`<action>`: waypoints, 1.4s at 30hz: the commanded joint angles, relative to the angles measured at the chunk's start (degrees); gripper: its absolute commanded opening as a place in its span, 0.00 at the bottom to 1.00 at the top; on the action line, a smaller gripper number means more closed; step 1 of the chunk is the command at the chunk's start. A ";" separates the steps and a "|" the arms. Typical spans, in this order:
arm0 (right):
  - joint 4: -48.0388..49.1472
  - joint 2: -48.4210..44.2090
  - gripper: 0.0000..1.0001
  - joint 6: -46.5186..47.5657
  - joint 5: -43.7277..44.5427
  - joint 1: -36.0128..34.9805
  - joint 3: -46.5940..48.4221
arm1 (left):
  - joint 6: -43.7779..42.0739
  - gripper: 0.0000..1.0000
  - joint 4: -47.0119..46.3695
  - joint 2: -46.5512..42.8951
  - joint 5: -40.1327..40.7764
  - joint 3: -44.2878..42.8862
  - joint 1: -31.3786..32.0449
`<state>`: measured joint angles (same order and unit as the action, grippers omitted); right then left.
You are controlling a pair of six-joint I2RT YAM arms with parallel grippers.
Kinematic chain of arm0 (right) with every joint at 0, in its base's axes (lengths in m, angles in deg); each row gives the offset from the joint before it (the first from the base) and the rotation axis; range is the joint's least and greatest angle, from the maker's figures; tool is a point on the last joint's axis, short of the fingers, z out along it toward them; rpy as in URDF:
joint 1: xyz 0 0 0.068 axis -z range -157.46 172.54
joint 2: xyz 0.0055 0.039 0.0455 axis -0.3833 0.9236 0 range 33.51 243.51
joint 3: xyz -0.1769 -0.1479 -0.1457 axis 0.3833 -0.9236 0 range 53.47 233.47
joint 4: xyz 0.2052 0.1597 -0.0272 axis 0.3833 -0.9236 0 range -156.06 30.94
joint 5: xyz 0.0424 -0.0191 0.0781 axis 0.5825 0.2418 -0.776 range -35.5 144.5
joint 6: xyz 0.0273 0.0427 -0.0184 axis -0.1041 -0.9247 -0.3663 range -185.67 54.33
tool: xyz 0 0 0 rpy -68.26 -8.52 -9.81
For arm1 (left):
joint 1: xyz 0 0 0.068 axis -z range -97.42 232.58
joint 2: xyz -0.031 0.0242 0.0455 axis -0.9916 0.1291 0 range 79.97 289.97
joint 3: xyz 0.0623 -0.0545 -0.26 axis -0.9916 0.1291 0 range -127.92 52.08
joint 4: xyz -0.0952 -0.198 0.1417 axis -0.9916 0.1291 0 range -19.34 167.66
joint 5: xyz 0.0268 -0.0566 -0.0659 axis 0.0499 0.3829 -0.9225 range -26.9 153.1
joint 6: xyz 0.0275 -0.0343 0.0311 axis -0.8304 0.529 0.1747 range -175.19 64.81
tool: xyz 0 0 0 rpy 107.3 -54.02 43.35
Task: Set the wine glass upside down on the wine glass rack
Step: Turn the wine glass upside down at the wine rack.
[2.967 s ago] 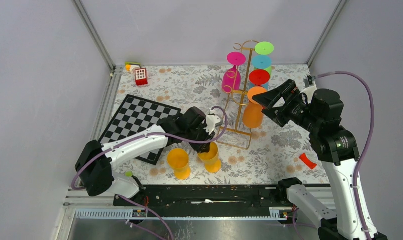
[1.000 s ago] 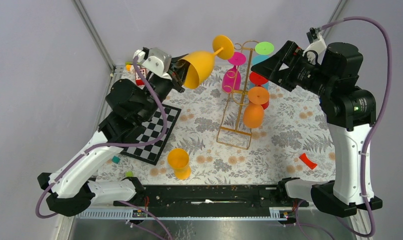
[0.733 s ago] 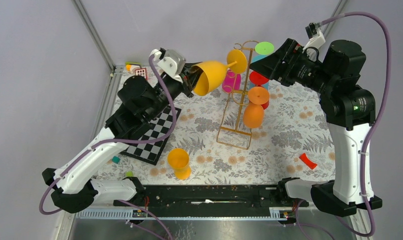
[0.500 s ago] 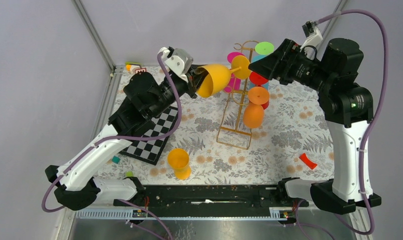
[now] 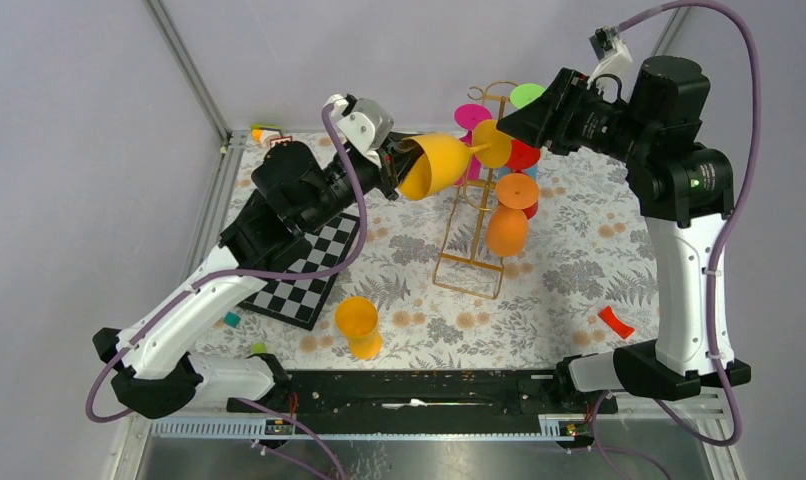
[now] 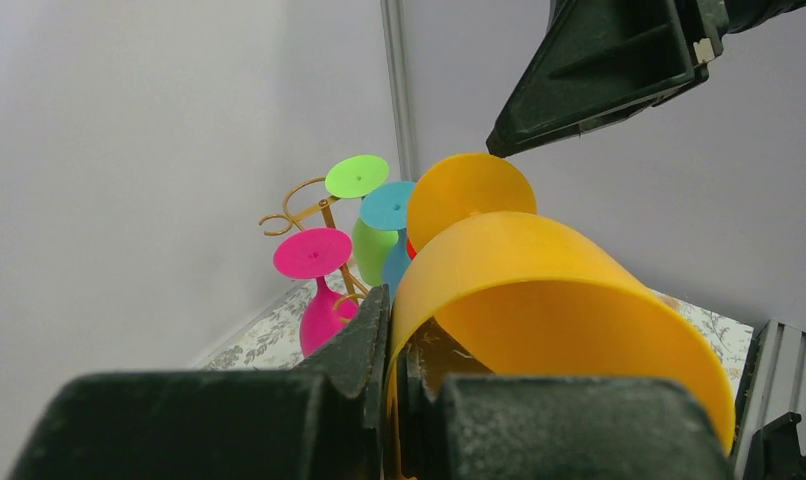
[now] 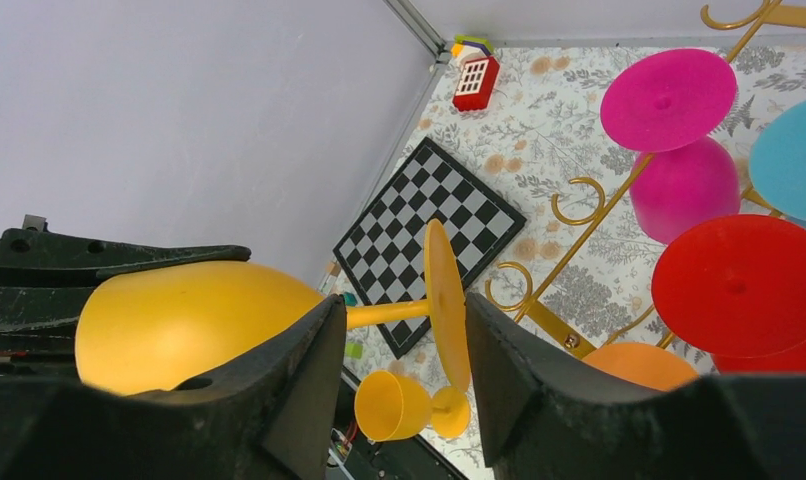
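Chessboard (image 5: 284, 255) far left, spare yellow glass (image 5: 358, 325) on the mat just beside its near corner. My left gripper (image 5: 397, 166) is pinched on the rim of the wine glass (image 5: 441, 165), which is held sideways in the air with its foot right at the top of the rack (image 5: 476, 225). Pink, green, blue, red and orange glasses crowd the hooks there. Right gripper (image 7: 404, 315) is spread, fingers straddling the stem and foot; contact unclear. Red scrap (image 5: 615, 321) far right.
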<state>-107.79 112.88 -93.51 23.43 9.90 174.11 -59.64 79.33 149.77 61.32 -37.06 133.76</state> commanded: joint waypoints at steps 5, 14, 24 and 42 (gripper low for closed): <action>-2.53 1.69 0.48 2.30 -2.55 -0.62 1.31 | 0.06 0.00 -2.67 0.51 -1.09 -2.36 0.06; -0.07 0.40 0.35 1.49 -4.44 -1.55 -6.54 | -0.03 0.00 -3.21 0.52 -0.77 -1.92 0.02; 2.12 -0.65 0.09 0.94 -4.19 -1.68 -8.84 | -0.26 0.00 -3.22 -0.17 0.00 -1.36 0.05; 2.68 -3.90 0.00 1.38 1.36 -1.69 -9.30 | -3.14 0.87 -2.13 -2.93 -0.72 2.02 -0.02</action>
<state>-107.64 111.48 -91.00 21.44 8.39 164.36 -61.59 79.09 148.81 62.13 -36.19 133.52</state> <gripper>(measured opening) 0.138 0.771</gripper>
